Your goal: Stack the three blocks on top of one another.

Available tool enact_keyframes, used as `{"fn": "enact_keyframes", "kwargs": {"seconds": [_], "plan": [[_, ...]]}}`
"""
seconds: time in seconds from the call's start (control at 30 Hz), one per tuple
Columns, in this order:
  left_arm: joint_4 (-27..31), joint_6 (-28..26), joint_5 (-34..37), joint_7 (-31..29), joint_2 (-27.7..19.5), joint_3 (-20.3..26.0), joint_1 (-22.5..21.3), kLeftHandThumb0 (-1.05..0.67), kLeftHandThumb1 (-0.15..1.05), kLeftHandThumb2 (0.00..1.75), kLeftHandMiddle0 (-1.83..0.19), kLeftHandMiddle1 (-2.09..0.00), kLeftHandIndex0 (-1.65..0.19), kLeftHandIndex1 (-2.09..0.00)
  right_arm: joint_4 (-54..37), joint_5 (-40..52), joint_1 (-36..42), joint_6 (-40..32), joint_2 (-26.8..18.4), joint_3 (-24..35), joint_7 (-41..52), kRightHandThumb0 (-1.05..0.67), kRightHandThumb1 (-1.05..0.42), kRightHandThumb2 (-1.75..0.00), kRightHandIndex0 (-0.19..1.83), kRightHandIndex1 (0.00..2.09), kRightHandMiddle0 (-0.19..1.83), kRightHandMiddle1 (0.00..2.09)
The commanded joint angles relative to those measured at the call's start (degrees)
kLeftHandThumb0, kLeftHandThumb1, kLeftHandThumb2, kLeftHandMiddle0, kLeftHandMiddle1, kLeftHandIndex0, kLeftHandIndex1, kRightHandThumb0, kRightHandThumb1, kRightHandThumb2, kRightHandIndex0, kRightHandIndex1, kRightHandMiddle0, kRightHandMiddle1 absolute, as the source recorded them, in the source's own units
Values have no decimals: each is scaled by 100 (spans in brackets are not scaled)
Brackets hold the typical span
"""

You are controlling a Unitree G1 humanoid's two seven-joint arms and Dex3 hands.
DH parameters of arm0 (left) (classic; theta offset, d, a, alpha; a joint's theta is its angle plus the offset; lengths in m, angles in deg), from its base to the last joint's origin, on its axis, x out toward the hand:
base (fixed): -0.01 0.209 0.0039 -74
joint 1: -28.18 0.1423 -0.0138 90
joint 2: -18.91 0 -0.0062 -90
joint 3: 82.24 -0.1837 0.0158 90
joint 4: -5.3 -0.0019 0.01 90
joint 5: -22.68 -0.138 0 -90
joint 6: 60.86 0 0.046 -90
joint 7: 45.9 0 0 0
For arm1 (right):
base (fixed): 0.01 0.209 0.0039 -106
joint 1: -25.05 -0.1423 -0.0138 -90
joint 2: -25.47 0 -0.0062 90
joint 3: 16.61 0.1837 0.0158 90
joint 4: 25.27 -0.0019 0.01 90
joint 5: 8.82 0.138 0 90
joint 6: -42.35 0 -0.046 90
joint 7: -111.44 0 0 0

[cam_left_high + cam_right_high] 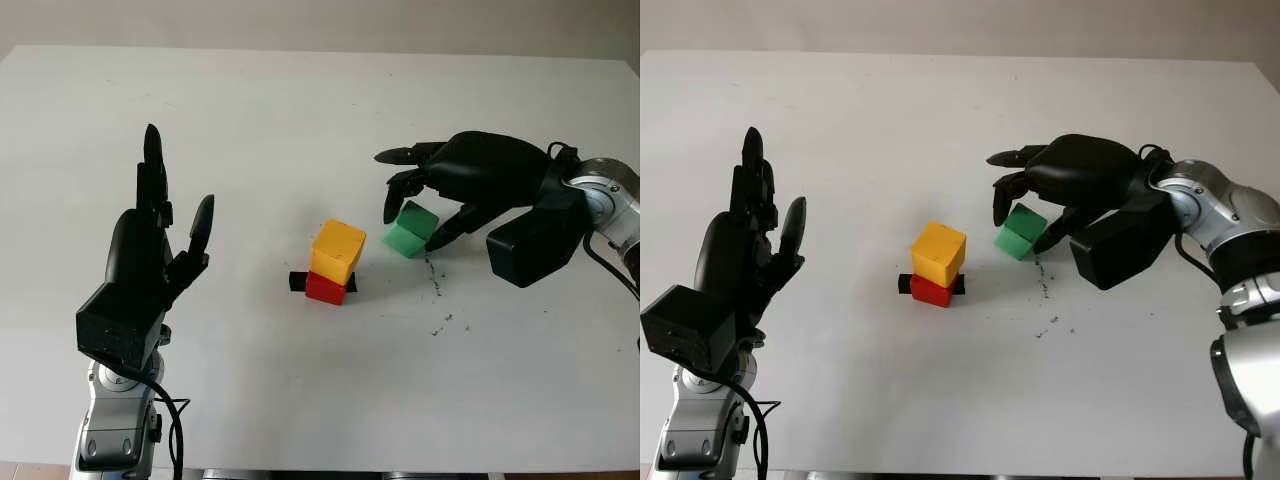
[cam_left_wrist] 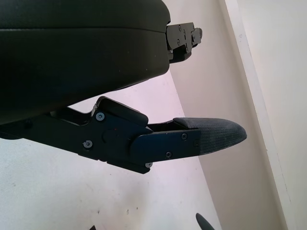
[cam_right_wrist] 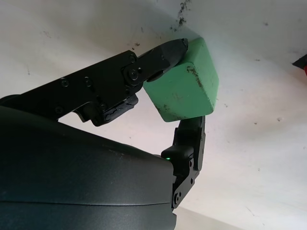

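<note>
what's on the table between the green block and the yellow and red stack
Nothing: in the left eye view, bare table separates the green block, held by the right hand, from the yellow block.

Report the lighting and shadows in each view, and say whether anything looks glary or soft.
Head views: even, diffuse light; the yellow block on the red block and the green block cast only faint shadows on the table.
Left wrist view: the open left hand is dark against a bright background.
Right wrist view: the right hand, closed on the green block, shades its underside.
</note>
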Motion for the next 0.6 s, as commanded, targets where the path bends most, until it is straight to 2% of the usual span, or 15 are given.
{"fn": "enact_keyframes", "kwargs": {"seconds": [0.0,0.23,0.4,0.57], "plan": [[47,41,-4,17,0,-5,61,-82,105,52,16,-5,15,-6,-14,-36,-76,2,-44,-10,41,-42,-93,-5,22,6,49,126],[84,11,18,-8,0,-10,72,-84,105,52,16,-5,16,-5,-245,-217,-323,-234,-116,-7,214,-41,-93,-6,24,6,46,125],[117,-39,11,0,18,-42,62,-83,105,51,16,-5,15,-5,-505,-95,-743,-426,-120,120,579,-39,-89,-5,29,7,56,111],[204,-196,-54,75,76,-98,35,-83,105,50,15,-6,14,-6,-875,23,-1233,-598,-91,175,1097,-40,-88,-5,32,7,58,111]]}}
